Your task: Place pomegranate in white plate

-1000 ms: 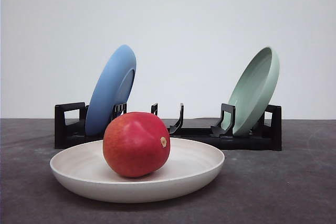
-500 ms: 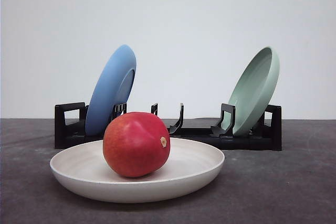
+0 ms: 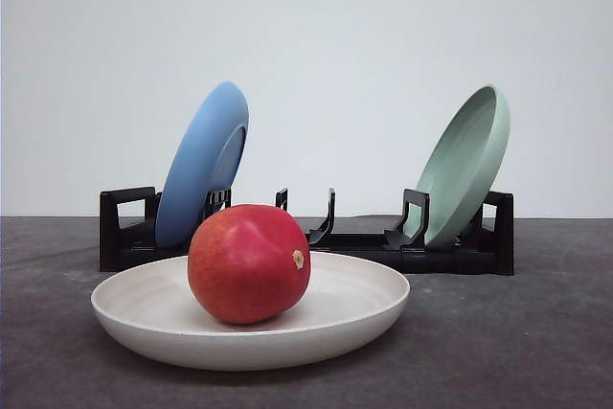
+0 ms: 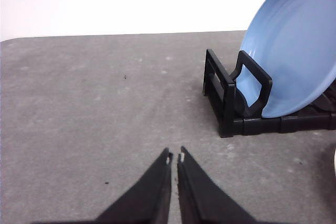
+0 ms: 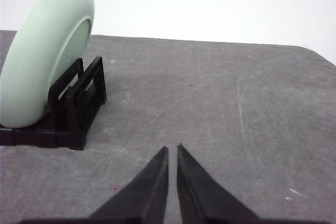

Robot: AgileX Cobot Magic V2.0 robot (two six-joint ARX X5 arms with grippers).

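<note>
The white plate sits on the table before the black rack, the pomegranate resting in it. My left gripper and right gripper, fingers pressed together, hover over bare table, away from the fruit.

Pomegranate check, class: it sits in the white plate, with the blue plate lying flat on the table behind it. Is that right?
Not quite. The pomegranate does sit in the white plate, but the blue plate stands tilted on edge in the black rack, not flat. The front view shows it.
</note>
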